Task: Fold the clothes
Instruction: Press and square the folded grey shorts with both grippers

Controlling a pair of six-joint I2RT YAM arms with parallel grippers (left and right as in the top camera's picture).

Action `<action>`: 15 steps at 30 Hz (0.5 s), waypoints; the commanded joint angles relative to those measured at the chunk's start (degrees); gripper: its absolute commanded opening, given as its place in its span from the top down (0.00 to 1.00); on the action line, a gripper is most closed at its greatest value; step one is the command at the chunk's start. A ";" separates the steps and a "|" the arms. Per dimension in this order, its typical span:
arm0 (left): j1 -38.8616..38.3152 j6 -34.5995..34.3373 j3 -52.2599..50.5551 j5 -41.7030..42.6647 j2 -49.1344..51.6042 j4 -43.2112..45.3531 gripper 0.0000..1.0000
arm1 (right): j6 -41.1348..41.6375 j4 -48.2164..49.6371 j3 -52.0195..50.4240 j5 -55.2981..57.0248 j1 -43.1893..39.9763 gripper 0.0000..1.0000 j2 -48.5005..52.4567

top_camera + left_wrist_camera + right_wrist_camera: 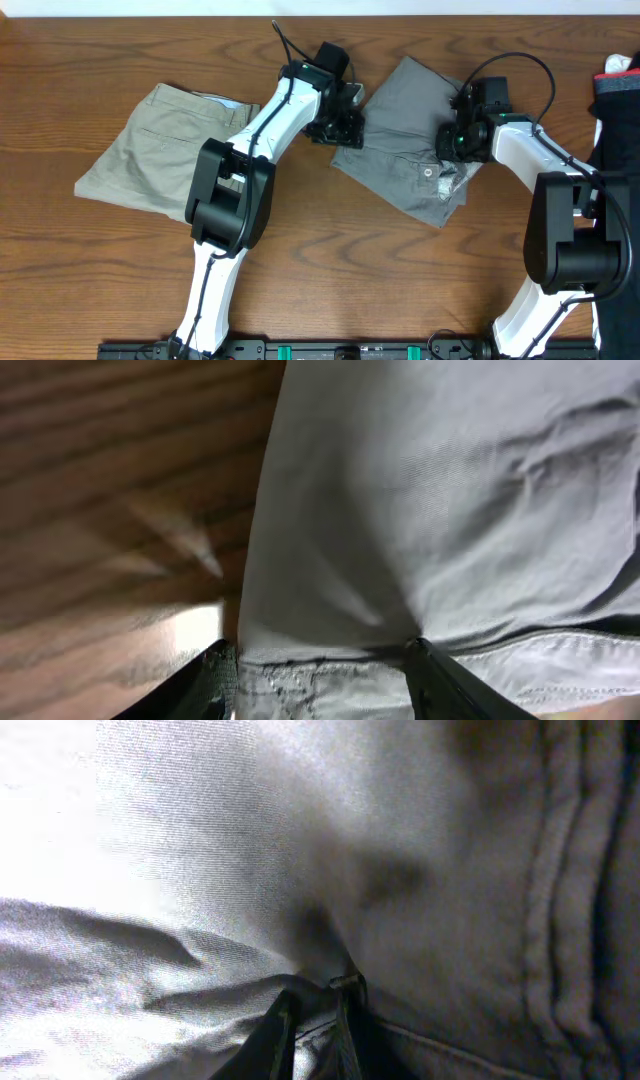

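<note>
The mid-grey trousers [405, 125] lie folded on the wooden table at centre right, with the button [428, 172] showing near their front corner. The khaki-beige trousers [160, 150] lie folded at the left. My left gripper [337, 125] is down at the grey trousers' left edge. In the left wrist view its fingers [322, 682] are wide apart with grey cloth [430, 490] between them. My right gripper [455, 142] is on the right part of the grey trousers. In the right wrist view its fingers [318, 1025] are pinched on a fold of grey cloth [200, 870].
A dark cloth item [618, 110] hangs at the table's right edge, with a red and white thing [620, 65] above it. Bare wood [400, 270] lies in front of both pairs of trousers. The left arm passes over the khaki pair's right edge.
</note>
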 commanded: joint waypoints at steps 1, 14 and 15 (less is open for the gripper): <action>0.22 1.95 -0.15 0.74 0.24 0.35 0.45 | -1.31 -2.08 -1.18 0.83 0.79 0.86 1.16; -0.66 -0.68 -12.04 -2.78 0.24 6.05 0.94 | -2.14 -3.23 -1.18 5.22 0.39 0.86 1.14; -0.48 -3.26 -12.81 -4.11 0.24 6.64 0.94 | -2.14 -3.65 -1.18 6.05 0.22 0.87 1.14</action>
